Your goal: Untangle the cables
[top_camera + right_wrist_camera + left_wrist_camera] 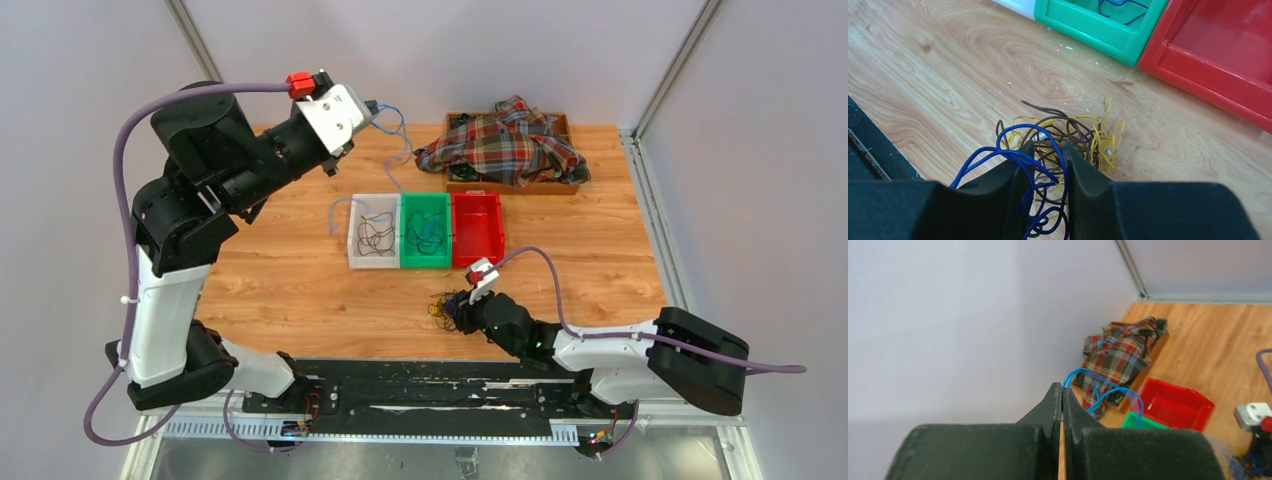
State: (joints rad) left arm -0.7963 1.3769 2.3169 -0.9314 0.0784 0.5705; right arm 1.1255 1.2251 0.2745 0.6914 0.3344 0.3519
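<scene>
Seemingly dark cables point(376, 238) in white bin point(373, 263)

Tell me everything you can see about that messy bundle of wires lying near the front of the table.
The tangle is a loose knot of thin, bendy wires that look plastic-coated: yellow, dark brown and blue, looped through one another. It lies on the wooden table, nearer the arms than the green bin and red bin, touching neither. The right gripper is down on it, jaws slightly apart, with blue loops running between them.
</scene>
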